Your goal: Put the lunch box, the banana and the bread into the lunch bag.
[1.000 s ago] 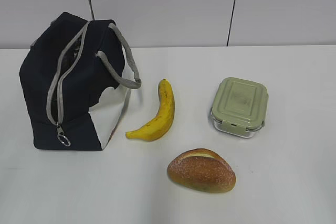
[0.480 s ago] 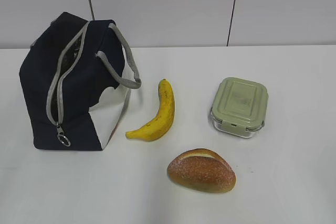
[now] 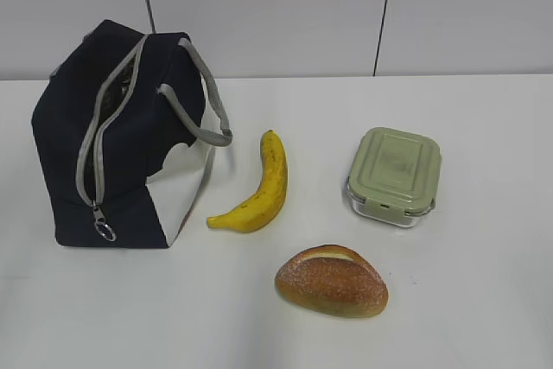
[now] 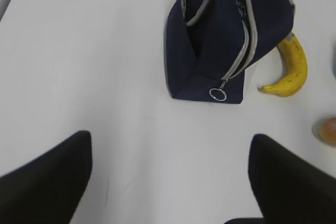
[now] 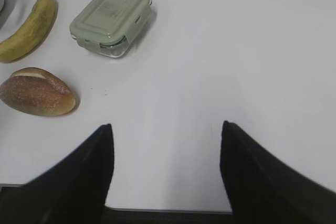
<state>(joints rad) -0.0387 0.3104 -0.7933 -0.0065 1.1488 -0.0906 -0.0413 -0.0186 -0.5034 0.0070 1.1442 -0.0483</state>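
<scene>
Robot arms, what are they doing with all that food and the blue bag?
Nothing is being held. The lunch bag stands unzipped on the table, with the banana, the lunch box and the bread lying outside it. The left gripper and right gripper hover open above the table.

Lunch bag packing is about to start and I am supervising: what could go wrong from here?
The lunch bag has only a narrow unzipped slit, so the wide lunch box may catch on the opening. The soft bag may tip or slide when pushed. The curved banana may roll from a pinch. Both the left gripper and the right gripper are open and empty.
</scene>
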